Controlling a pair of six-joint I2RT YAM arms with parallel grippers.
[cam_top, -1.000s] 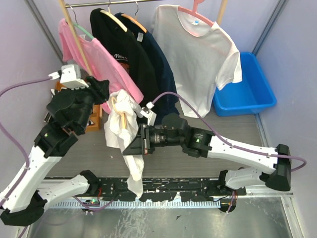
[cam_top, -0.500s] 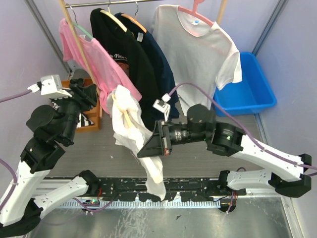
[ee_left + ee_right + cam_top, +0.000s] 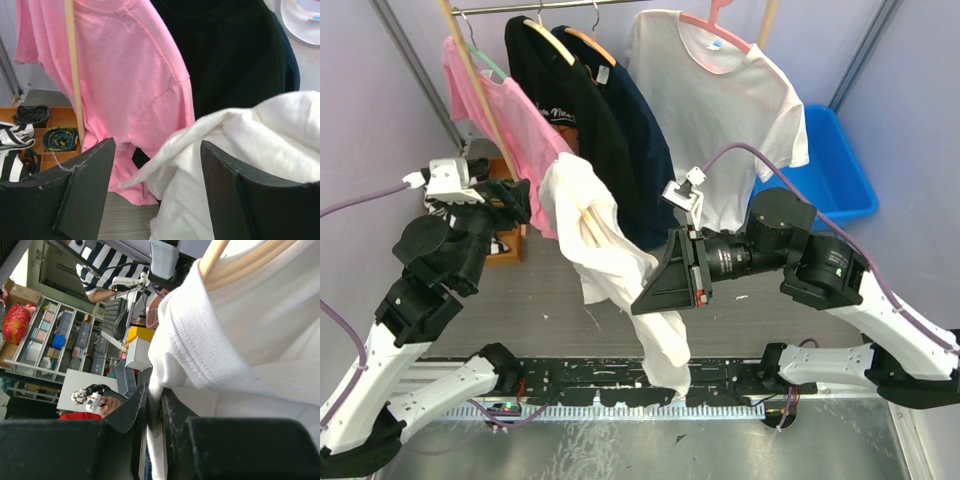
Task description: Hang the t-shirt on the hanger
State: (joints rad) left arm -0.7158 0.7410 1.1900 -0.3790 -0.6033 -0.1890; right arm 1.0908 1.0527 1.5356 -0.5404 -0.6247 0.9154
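The white t-shirt (image 3: 605, 250) hangs bunched in mid-air in front of the clothes rack, its lower part trailing down to the arm bases. The wooden hanger (image 3: 588, 215) is inside it; its arms show through the neck opening, and its hook is hidden. My right gripper (image 3: 642, 298) is shut on a fold of the t-shirt (image 3: 200, 355) just below the ribbed collar, with the hanger's arms (image 3: 250, 260) above. My left gripper (image 3: 520, 198) is open and empty just left of the t-shirt (image 3: 260, 140), whose cloth lies by the right finger (image 3: 235, 190).
Behind on the rack hang a pink t-shirt (image 3: 510, 110), black shirts (image 3: 590, 110) and a white t-shirt on a pink hanger (image 3: 720, 110). The rack's wooden post (image 3: 480, 100) is by my left gripper. A wooden tray (image 3: 50, 145) sits at the left, a blue bin (image 3: 820, 170) at the right.
My right gripper has moved right and up with the t-shirt fabric, lifting t-shirt and hanger toward the rack. My left gripper has drawn back left of the t-shirt.
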